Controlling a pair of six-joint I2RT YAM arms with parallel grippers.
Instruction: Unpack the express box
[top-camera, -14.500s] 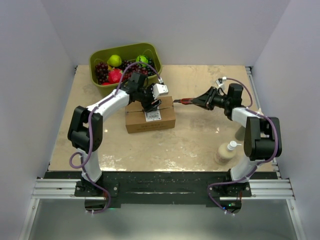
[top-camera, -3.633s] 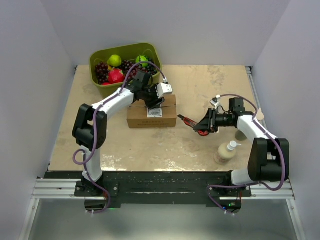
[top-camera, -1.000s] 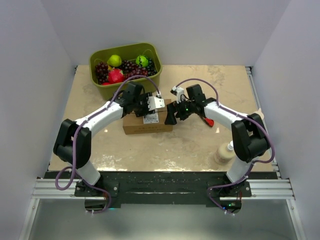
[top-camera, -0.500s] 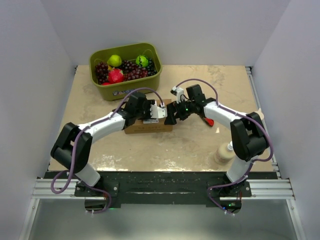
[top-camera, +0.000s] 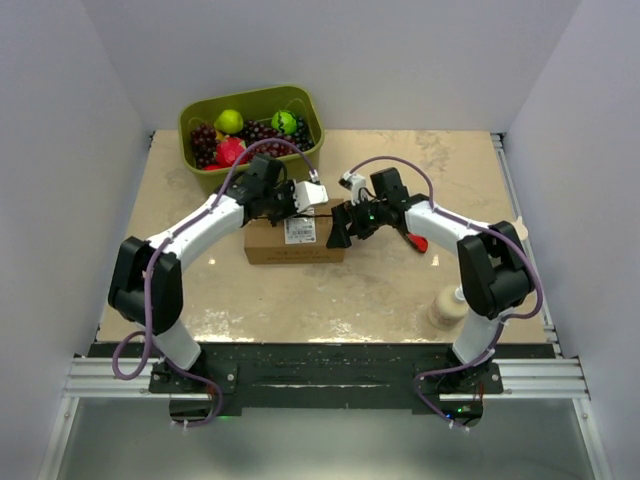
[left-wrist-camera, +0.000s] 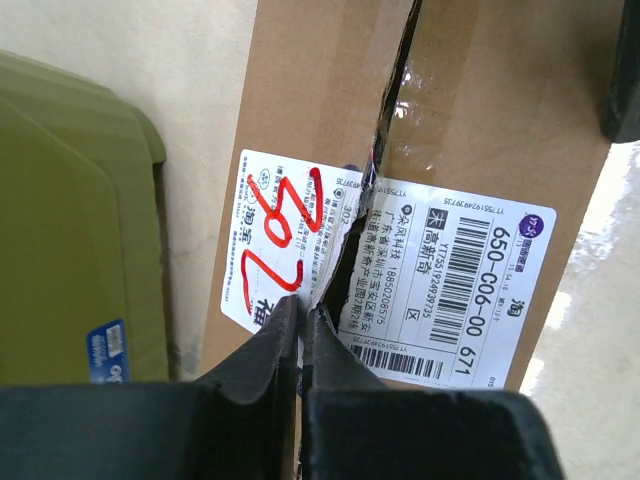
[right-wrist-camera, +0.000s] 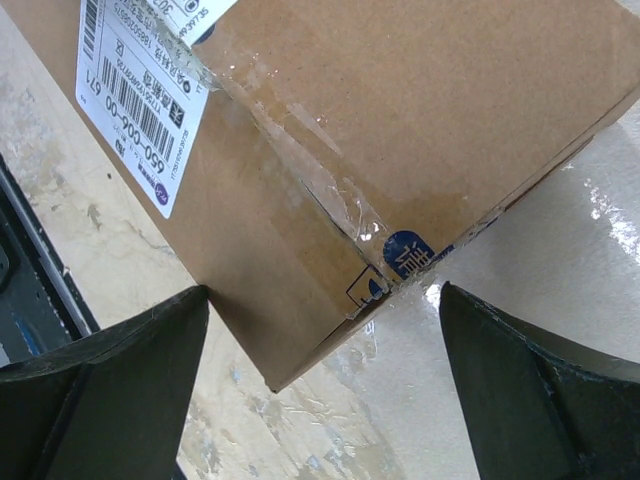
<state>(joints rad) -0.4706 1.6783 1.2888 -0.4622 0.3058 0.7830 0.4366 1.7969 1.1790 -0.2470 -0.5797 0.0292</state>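
Note:
The express box (top-camera: 295, 243) lies mid-table, a brown carton with a white label (left-wrist-camera: 450, 270) bearing red marks and clear tape. A cut seam (left-wrist-camera: 395, 90) gapes along its top and splits the label. My left gripper (top-camera: 288, 212) hangs over the box top; in the left wrist view it (left-wrist-camera: 300, 318) is shut, tips together at the seam on the torn label. Whether a sliver of label is pinched I cannot tell. My right gripper (top-camera: 338, 232) is at the box's right end. In the right wrist view it (right-wrist-camera: 320, 385) stands open astride a lower corner of the box (right-wrist-camera: 420, 120), one finger against its side.
An olive-green bin (top-camera: 250, 125) of fruit stands just behind the box, its wall (left-wrist-camera: 70, 230) close to the left fingers. A red-handled tool (top-camera: 415, 242) lies right of the box. A small bottle (top-camera: 450, 305) stands near the right arm's base.
The left gripper's jaws have closed from half open and its tips have shifted onto the label at the seam. The right gripper has opened and is now at the box's right end.

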